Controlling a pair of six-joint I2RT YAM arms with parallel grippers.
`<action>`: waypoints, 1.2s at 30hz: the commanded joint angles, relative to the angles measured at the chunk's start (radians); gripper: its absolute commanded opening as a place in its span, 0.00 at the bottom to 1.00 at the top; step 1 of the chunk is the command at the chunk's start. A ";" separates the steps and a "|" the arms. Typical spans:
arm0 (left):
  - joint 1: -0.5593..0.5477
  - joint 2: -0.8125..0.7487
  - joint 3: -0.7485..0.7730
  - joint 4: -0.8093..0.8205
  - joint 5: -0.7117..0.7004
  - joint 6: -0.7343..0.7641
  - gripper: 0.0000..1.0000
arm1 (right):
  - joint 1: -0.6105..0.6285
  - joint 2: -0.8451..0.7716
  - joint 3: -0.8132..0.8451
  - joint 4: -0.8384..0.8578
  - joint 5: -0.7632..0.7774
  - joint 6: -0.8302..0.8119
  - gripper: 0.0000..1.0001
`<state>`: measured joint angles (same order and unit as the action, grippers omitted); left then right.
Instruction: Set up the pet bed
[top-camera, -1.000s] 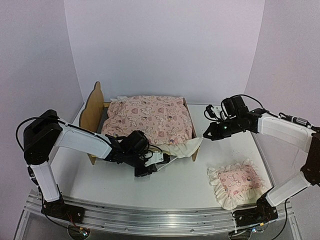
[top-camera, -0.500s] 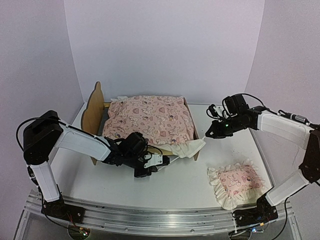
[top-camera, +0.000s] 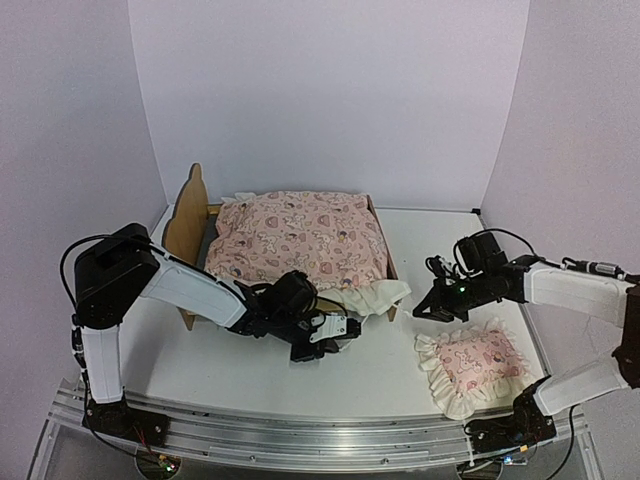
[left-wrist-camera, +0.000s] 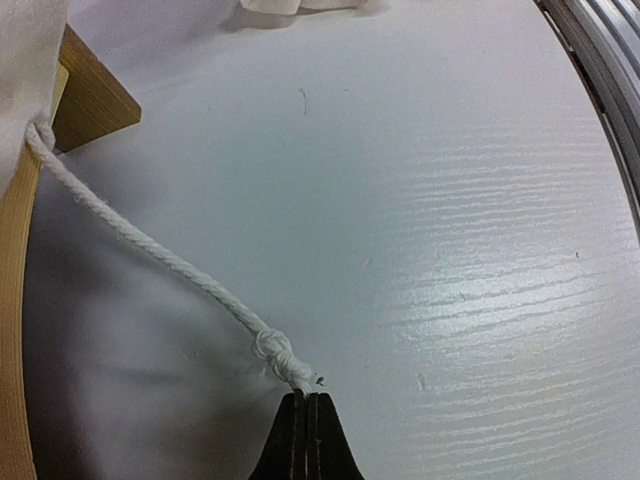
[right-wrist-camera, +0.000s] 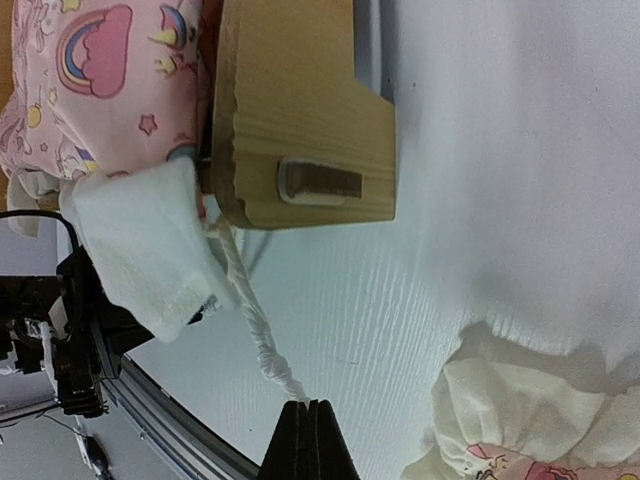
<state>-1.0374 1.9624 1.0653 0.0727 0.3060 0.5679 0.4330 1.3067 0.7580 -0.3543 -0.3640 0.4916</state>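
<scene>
The pet bed (top-camera: 183, 218), a light plywood frame with an eared headboard, stands left of centre with a pink printed cushion (top-camera: 300, 238) on it. The cushion's cream ruffle (top-camera: 375, 297) hangs over the foot end. My left gripper (left-wrist-camera: 307, 398) is shut on the knotted end of a white cord (left-wrist-camera: 150, 250) that runs taut to the bed's wooden corner (left-wrist-camera: 90, 95); from above it (top-camera: 335, 333) sits low in front of the bed. My right gripper (right-wrist-camera: 308, 405) is shut on the end of another white cord (right-wrist-camera: 250, 320) leading to the foot board (right-wrist-camera: 300, 100).
A small pink ruffled pillow (top-camera: 470, 365) lies on the table at the near right, just below my right gripper (top-camera: 422, 312). An aluminium rail (top-camera: 300, 440) runs along the near edge. White walls close in the back and sides.
My left gripper slid right along the table in front of the bed. My right gripper dropped from beside the foot end toward the pillow. Both stayed shut on their cords.
</scene>
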 joint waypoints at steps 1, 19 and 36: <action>-0.011 0.031 0.058 0.068 0.049 -0.016 0.01 | 0.012 -0.012 -0.031 0.058 -0.071 0.091 0.00; 0.041 -0.443 -0.046 -0.411 0.094 0.062 0.77 | 0.020 0.009 0.251 -0.160 0.184 0.068 0.69; 0.360 -0.565 0.060 -0.803 -0.378 -0.093 0.81 | 0.185 0.324 0.539 -0.224 0.404 0.101 0.64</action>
<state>-0.6988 1.4315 1.1127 -0.5991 0.0394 0.4698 0.6110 1.5705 1.2179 -0.5291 -0.0208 0.5883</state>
